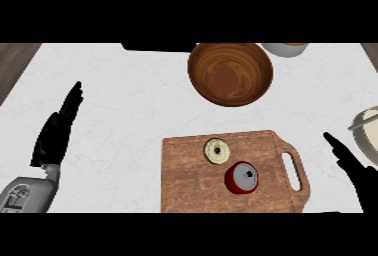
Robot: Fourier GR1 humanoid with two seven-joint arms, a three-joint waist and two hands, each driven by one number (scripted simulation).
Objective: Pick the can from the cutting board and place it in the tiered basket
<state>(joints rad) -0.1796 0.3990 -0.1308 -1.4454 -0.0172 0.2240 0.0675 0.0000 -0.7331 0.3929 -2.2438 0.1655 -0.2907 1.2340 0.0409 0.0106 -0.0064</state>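
Observation:
A red can (242, 177) with a grey lid stands on the wooden cutting board (188, 190), right of its middle. Just behind it on the board lies a cream round object (216, 150). The round wooden basket (230, 73) sits at the back of the counter, beyond the board. My right hand (354, 167) is to the right of the board's handle, fingers straight and pointing up-left, apart from the can. At the far left my left hand (57, 130) rests open with fingers up, away from the board.
A white round vessel (367, 135) shows at the right edge, close behind my right hand. A pale bowl (284, 48) sits at the back right beside the basket. A dark object (159, 47) lies at the back edge.

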